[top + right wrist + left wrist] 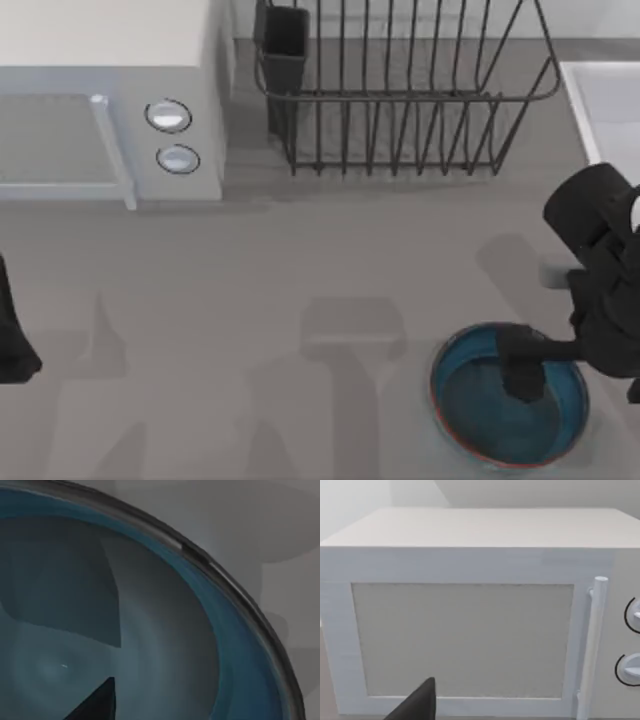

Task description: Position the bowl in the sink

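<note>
The bowl [470, 410], blue inside with a thin reddish-brown rim, rests on the table near the front right. My right gripper [522, 378] hangs over the bowl's inside, toward its right half, and is open. In the right wrist view the blue bowl [165, 645] is very close, with one dark fingertip [97, 705] above its floor. The sink [605, 110] shows as a pale edge at the far right, beyond the bowl. My left arm [12, 340] is parked at the table's left edge, its gripper open, one fingertip [420, 702] facing the microwave.
A white microwave [110, 110] with two round knobs stands at the back left. A dark wire dish rack [400, 90] with a black cup holder stands at the back middle, between the microwave and the sink. Bare grey table lies between the arms.
</note>
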